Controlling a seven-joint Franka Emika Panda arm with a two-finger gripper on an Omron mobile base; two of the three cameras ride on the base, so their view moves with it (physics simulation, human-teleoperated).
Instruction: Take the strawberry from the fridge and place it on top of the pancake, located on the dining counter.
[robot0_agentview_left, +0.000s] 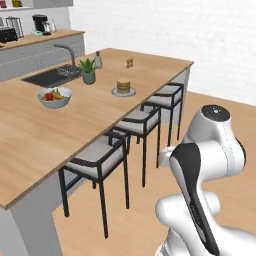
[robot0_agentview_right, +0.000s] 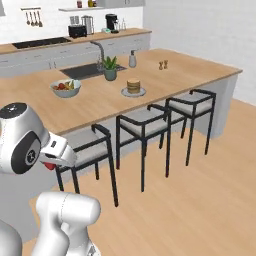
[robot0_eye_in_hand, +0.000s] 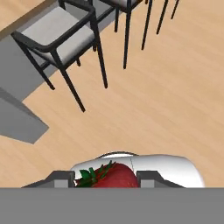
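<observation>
Robot arm carries a strawberry (robot0_eye_in_hand: 107, 176) toward the dining counter (robot0_agentview_left: 60, 130), the gripper (robot0_eye_in_hand: 105, 179) clenched on the berry w/ a finger either side of its red body, green leaves pointing left in the hand view. In the right base view a speck of red shows under the hand, low beside the nearest chair (robot0_agentview_right: 87, 150). The pancake (robot0_agentview_right: 133, 87) sits on its plate near the counter's chair-side edge, btwn the fruit bowl (robot0_agentview_right: 66, 88) and the salt & pepper shakers (robot0_agentview_right: 162, 65), well apart from the berry. The fruit looks light, soft and easily bruised, likely a bit slick; a gentle hold across its widest part, as now, seems best, since a harder squeeze could crush it. The drop onto the stack probably needs to be low, or the rounded berry may roll off.
</observation>
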